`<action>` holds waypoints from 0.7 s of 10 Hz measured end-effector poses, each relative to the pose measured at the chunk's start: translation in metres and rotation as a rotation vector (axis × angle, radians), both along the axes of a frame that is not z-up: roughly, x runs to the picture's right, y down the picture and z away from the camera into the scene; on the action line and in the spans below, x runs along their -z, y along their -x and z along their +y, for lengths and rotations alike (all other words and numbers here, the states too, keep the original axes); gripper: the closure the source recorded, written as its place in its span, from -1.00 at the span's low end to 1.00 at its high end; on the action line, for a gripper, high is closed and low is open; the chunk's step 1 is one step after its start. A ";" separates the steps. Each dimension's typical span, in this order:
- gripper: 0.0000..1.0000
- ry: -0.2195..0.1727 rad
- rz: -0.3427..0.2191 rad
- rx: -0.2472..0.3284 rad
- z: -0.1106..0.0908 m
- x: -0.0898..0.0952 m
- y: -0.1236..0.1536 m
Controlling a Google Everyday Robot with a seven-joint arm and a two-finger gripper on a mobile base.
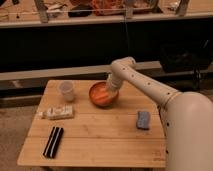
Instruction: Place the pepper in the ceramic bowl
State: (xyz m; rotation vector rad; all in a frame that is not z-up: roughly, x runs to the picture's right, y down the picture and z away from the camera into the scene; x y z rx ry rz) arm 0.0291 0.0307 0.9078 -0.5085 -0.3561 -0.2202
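A wooden worktop (95,132) is seen from the near side. At its near left corner two black bars (53,142) are laid side by side, touching along their length. Farther back on the left, a pale flat packet (56,112) is laid crosswise near the left edge, and beyond it a small translucent cup (67,90) is stood upright at the far left of the worktop.

Right of the cup, toward the far edge, the ceramic bowl (103,94) is set, orange-red with a darker rim. An orange shape inside it may be the pepper (102,93), but it cannot be told apart from the bowl's inner surface with certainty.

The end effector (112,93) is lowered into the right side of the bowl, at the end of a white arm (145,84) that is stretched in from the large white body at the right. Whether it is spread or pressed together cannot be told.

Nearer and to the right, a blue sponge (143,120) is laid flat, well apart from the bowl.
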 end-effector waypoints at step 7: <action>0.21 0.000 -0.008 0.009 -0.002 -0.001 -0.002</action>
